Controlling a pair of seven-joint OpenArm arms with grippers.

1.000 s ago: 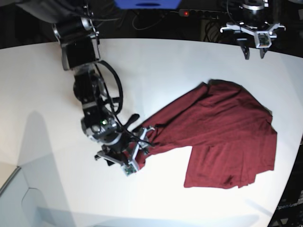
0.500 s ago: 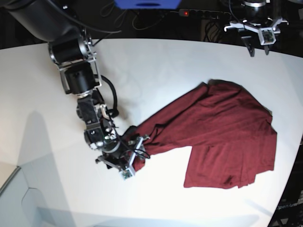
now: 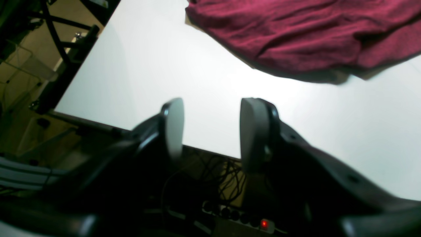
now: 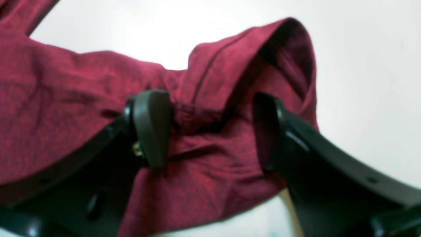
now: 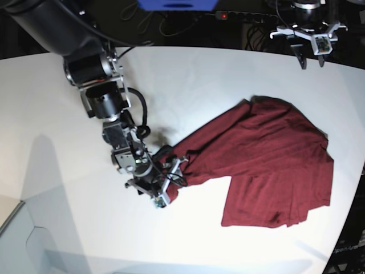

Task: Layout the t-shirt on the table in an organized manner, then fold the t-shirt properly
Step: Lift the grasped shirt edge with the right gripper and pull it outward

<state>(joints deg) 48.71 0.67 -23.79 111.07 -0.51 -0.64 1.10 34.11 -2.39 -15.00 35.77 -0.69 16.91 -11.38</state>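
The maroon t-shirt (image 5: 268,160) lies crumpled on the white table (image 5: 199,85), spread at the right and narrowing to a tip at the centre-left. My right gripper (image 5: 165,185) sits low over that tip. In the right wrist view its jaws stand open (image 4: 210,131), astride a raised fold of the t-shirt (image 4: 230,65), with one dark finger (image 4: 151,128) touching the cloth. My left gripper (image 5: 311,54) hovers at the table's far right edge. It is open (image 3: 210,128) with nothing between its fingers, and the t-shirt (image 3: 296,33) lies well beyond them.
A power strip with a red light (image 5: 223,15) and cables lie behind the table's far edge, next to a blue object (image 5: 177,4). The strip's light (image 3: 263,223) also shows in the left wrist view. The table's curved edge runs close to the t-shirt on the right.
My right gripper has lowered toward the shirt's tip as its arm swung over. The left gripper rose a little toward the back edge.
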